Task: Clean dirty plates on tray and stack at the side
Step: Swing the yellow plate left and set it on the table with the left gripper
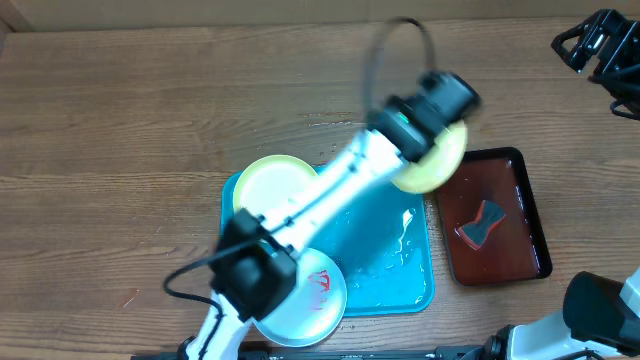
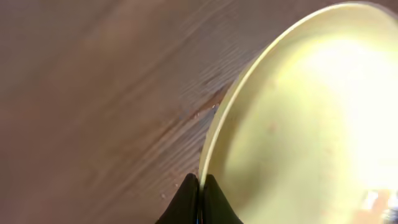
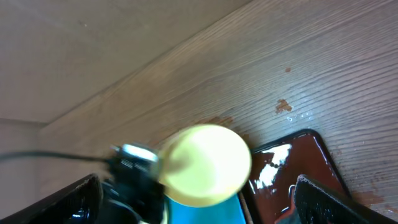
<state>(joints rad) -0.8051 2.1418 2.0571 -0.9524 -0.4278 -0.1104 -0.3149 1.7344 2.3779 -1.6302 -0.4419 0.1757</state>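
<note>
**Yellow-green plate [image 2: 298,124] in a rim pinch, held past the tray**

Pinching that rim edge-on with the left fingers [image 2: 183,205], pads closed to a sliver on either face. Left gripper [image 2: 199,186] low in its wrist view, bare wood beyond. Holding the plate past the far right corner of the turquoise tray [image 1: 375,285], over the table and just overlapping the far left corner of the red-brown tray [image 1: 515,195]. Cannot tell whether touching down or hanging above. No red smear to be seen on the lit face, though glare washes out much of it.

Further out, on the turquoise tray: a second yellow-green plate [image 1: 265,180] at the far left, and a pale blue-rimmed plate [image 1: 325,295], red-smeared, at the near edge and partly under the arm. In the red-brown tray, a dark pad-like thing [image 1: 482,222], probably the wiper. Right gripper [image 3: 196,183] empty, its fingers [image 3: 74,199] spread wide at the bottom corners of its own view, well apart from the plate.

Reads as the set-aside step for the first plate, with two more to clean. Next calls for choosing a bare patch of table beside the trays, levelling the plate, lowering it flat, and only then opening. Thin hold on the rim, so go slowly and steer wide of the red-brown tray's lip.
</note>
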